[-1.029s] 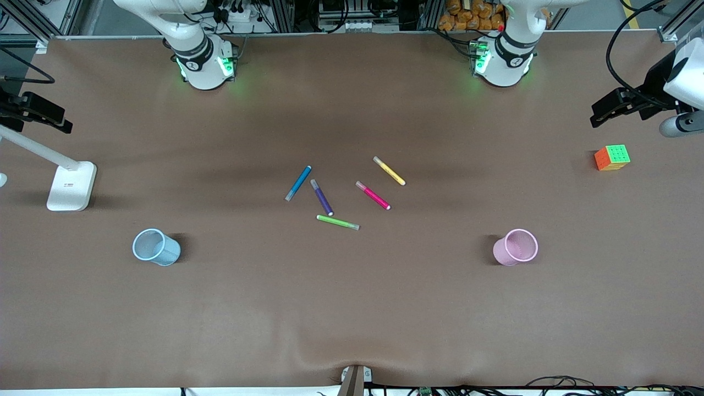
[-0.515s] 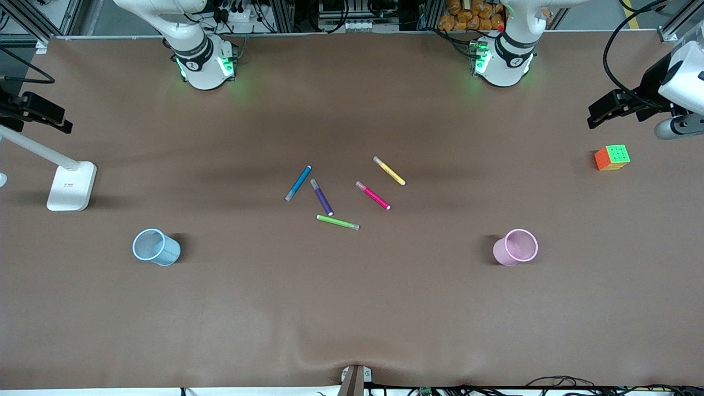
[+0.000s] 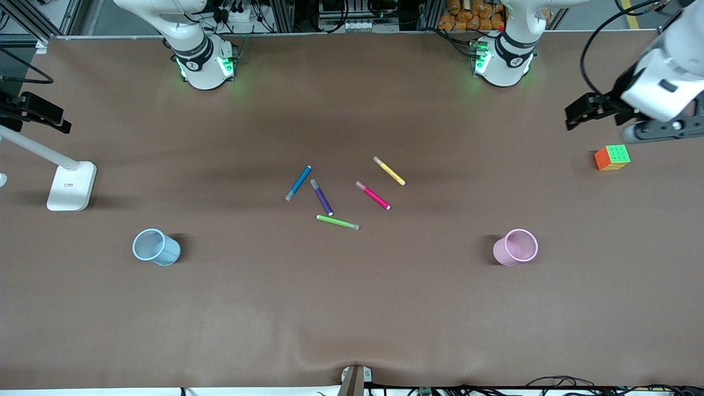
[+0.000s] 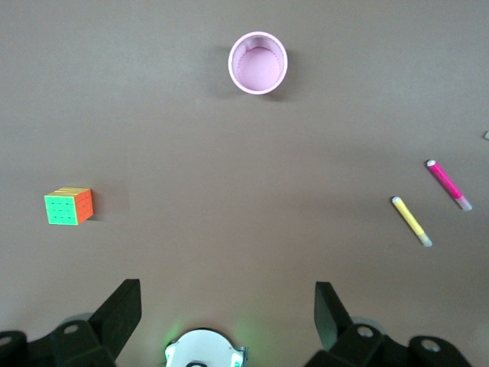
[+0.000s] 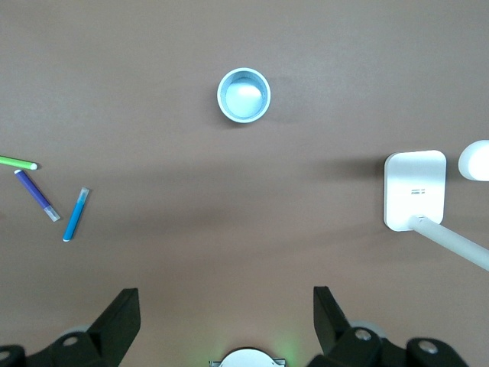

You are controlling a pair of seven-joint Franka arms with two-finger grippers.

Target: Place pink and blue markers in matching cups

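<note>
The pink marker point(image 3: 373, 195) and the blue marker point(image 3: 298, 183) lie among other pens in the middle of the table. The pink marker also shows in the left wrist view point(image 4: 448, 184), the blue one in the right wrist view point(image 5: 76, 214). The pale pink cup point(image 3: 516, 247) point(image 4: 258, 63) stands toward the left arm's end, the pale blue cup point(image 3: 156, 247) point(image 5: 244, 95) toward the right arm's end. Both cups are upright and empty. My left gripper point(image 3: 588, 109) point(image 4: 227, 306) is open and empty, high over the table near the cube. My right gripper point(image 3: 33, 110) point(image 5: 225, 310) is open and empty, high over the lamp stand.
A purple pen point(image 3: 322, 197), a lime-green pen point(image 3: 337, 222) and a yellow pen point(image 3: 389, 170) lie beside the two markers. A colour cube point(image 3: 612, 158) sits toward the left arm's end. A white lamp stand point(image 3: 71, 187) is toward the right arm's end.
My left hand has swung inward over the table, away from its end edge. The right arm, markers and cups have not moved.
</note>
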